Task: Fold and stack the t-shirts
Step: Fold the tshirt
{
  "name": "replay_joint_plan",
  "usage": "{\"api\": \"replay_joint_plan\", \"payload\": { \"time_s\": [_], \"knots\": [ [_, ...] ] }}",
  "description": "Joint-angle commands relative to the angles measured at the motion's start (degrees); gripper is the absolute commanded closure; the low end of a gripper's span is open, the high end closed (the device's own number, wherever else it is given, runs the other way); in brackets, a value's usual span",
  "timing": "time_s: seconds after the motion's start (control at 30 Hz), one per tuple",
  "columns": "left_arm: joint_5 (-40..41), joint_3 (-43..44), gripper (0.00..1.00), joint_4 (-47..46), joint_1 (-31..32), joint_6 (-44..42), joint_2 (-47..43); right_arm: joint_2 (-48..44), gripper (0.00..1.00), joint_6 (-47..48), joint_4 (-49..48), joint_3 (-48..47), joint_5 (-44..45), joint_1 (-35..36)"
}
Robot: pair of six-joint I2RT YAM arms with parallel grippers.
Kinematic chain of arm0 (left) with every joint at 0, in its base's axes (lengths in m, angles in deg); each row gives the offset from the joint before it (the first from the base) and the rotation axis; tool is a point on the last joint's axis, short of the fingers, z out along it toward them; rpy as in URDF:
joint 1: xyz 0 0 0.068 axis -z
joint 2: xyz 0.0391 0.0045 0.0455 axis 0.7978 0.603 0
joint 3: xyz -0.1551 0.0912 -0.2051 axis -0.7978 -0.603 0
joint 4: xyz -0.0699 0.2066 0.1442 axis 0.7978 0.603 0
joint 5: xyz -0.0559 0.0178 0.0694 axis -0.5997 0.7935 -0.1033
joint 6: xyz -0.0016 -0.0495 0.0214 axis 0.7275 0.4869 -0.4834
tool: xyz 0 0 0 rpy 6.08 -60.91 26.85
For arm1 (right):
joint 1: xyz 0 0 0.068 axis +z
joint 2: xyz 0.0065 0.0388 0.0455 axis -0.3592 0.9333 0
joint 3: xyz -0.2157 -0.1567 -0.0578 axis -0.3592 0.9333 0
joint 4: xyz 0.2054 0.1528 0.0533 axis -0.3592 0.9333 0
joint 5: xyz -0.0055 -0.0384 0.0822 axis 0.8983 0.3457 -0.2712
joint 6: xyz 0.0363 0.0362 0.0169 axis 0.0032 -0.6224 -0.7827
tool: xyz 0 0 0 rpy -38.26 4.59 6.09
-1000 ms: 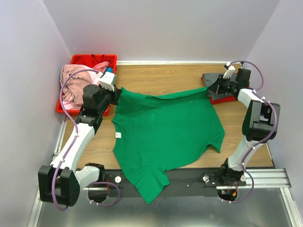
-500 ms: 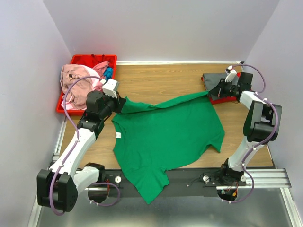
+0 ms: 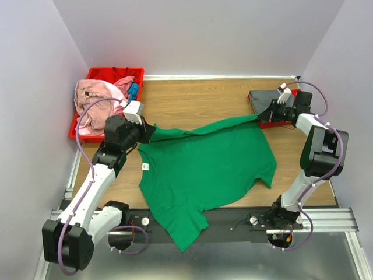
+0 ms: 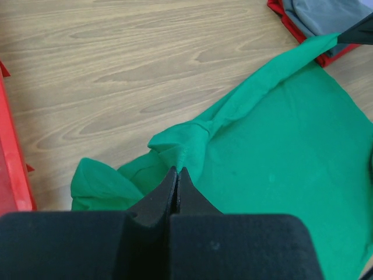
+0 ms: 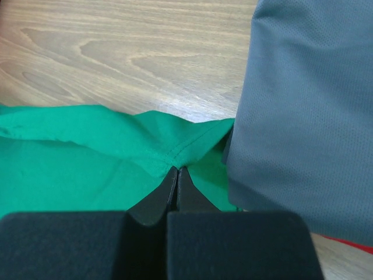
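The green t-shirt (image 3: 204, 169) is soft matt cloth; the grey t-shirt (image 5: 303, 105) shows a fine mesh weave; the desk (image 3: 192, 99) is smooth grained wood.

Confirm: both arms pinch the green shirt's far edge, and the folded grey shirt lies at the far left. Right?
No: the top view shows the grey shirt far right. Left fingers and right fingers do pinch the far edge of the green shirt.

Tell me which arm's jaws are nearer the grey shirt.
Right. The right arm's jaws pinch the green shirt right beside the grey shirt; the left arm's jaws hold its other end across the table, near the red bin.
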Motion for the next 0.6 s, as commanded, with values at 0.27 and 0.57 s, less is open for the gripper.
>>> {"api": "replay_joint_plan", "payload": {
  "time_s": [0.27,0.57],
  "knots": [
    [-0.3,0.3,1.00,4.8,0.3,3.8,-3.5,-0.9,1.00,3.6,2.6,1.2,4.2,-1.6],
    [-3.0,-0.3,1.00,7.2,0.4,7.0,-4.6,1.6,1.00,4.7,3.1,1.0,6.7,-1.9]
  ]
}}
